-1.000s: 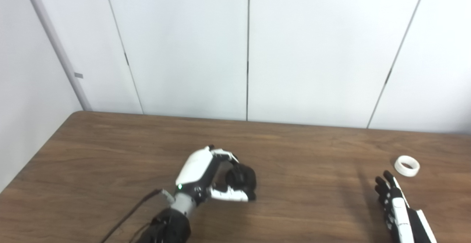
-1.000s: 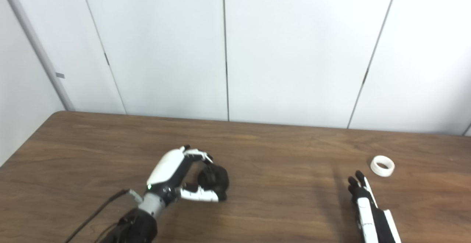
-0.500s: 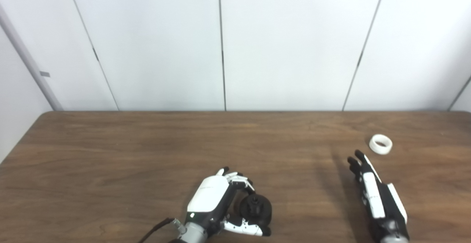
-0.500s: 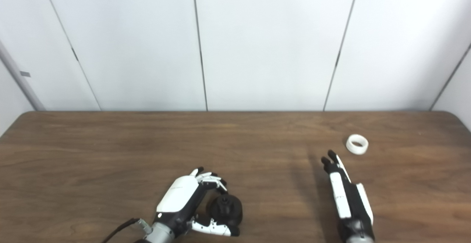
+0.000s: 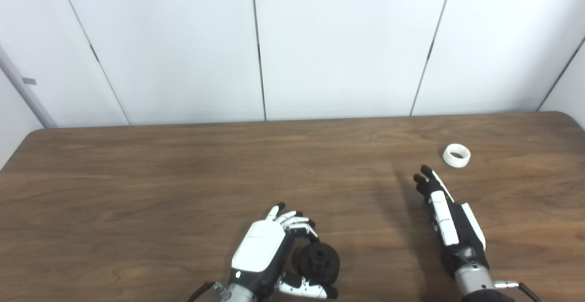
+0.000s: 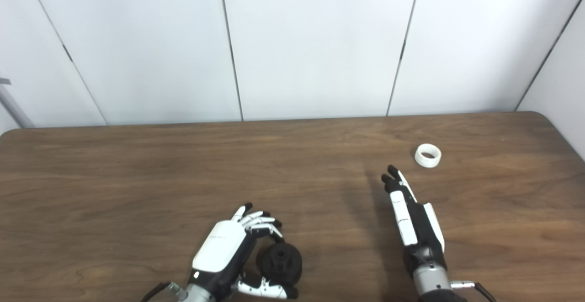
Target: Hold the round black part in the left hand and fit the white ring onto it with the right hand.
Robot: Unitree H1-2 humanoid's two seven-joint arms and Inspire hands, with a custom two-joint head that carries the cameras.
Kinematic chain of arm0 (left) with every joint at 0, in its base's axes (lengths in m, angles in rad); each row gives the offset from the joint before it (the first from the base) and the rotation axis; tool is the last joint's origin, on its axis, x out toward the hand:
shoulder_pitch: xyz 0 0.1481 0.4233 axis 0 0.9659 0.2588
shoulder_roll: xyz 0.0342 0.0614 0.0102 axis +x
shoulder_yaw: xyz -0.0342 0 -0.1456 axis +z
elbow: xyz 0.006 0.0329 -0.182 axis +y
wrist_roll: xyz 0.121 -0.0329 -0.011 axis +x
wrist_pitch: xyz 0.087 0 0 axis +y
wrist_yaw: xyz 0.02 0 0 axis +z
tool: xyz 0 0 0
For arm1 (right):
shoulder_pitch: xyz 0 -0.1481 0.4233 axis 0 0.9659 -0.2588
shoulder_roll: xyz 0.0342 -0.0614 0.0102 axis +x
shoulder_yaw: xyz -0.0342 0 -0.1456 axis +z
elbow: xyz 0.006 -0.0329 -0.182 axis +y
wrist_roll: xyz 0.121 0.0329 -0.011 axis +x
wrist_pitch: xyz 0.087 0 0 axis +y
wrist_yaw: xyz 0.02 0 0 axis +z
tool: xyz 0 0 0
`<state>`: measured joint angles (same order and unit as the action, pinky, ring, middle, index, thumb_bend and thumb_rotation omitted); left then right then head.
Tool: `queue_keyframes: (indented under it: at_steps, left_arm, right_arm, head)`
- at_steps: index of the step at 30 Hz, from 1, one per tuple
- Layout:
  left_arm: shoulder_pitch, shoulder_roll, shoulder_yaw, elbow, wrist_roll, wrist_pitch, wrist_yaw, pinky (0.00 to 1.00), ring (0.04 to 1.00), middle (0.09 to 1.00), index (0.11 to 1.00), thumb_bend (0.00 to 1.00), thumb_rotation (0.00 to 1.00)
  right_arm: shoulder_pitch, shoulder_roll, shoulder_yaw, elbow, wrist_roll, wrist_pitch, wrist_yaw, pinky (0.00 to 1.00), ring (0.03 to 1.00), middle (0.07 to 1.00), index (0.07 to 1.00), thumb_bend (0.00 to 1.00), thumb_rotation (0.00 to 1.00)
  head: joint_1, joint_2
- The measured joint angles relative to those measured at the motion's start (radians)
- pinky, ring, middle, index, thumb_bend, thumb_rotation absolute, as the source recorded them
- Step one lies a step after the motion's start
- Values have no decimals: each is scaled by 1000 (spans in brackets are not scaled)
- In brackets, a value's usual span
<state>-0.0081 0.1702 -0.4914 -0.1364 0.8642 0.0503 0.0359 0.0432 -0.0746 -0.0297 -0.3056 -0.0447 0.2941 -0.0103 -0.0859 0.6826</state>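
The round black part (image 5: 318, 262) sits near the table's front edge, between the curled fingers and the thumb of my left hand (image 5: 267, 254), which is shut on it. Its hub faces up. The white ring (image 5: 456, 156) lies by itself on the table at the far right. My right hand (image 5: 450, 219) is flat and open, with its fingers stretched out straight. Their tips point up the table and stop a short way short and left of the ring (image 6: 428, 155), not touching it.
The brown wooden table (image 5: 183, 178) runs to a white panelled wall at the back. Its right corner shows beyond the ring. A black cable trails from my left wrist (image 6: 157, 290) at the bottom edge.
The camera has swung right and tilted, shifting the whole picture. My left hand has drawn back toward the front edge with the black part in it. The right hand stays short of the ring.
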Motion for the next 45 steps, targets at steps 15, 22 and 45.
queue_keyframes:
  at_steps: [15,22,45]
  left_arm:
    - [10,-2,12,23,12,-38,28,1000,866,767,486,522,53]
    - [10,-2,13,29,18,-49,28,1000,867,770,486,522,53]
    - [-3,29,56,51,-8,-102,16,987,853,763,486,522,52]
  right_arm:
    - [-1,-19,-60,-48,35,55,1,977,932,902,873,571,880]
    - [-21,-44,-105,-84,38,114,-1,975,903,872,800,526,677]
    - [-268,-303,-95,-20,-472,183,27,820,916,889,677,873,187]
  head:
    - [-40,18]
    - [-64,17]
    - [-302,9]
